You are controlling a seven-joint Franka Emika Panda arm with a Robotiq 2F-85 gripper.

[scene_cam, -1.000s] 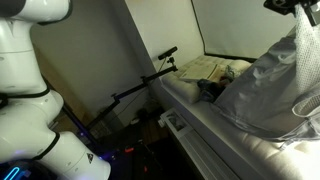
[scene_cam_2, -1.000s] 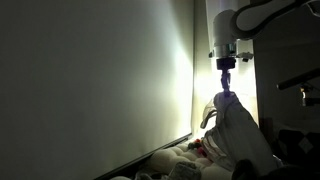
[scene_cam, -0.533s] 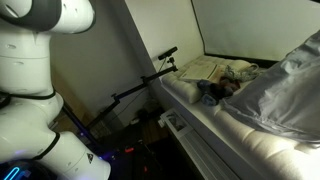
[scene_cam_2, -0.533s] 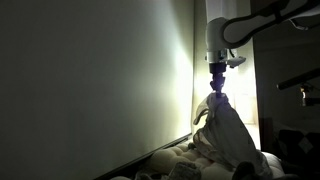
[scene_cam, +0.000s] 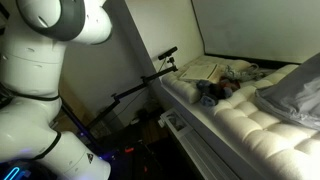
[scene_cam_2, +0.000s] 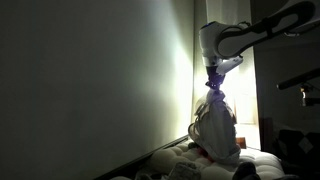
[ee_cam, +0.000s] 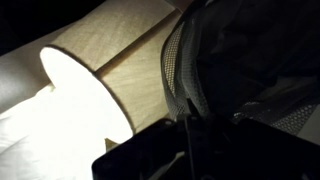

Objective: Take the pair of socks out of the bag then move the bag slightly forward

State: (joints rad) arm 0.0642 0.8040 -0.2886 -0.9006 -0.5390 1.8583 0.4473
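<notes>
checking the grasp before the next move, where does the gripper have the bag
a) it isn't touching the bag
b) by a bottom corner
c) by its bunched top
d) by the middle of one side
c, in an exterior view the gripper is closed on the gathered top of the bag, which spreads out below it.

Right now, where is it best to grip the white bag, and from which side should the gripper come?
Grip the bag at its gathered top, coming straight down from above. The fabric bunches into a narrow neck there, while the body below is wide and loose. In an exterior view the gripper is shut on that neck.
</notes>
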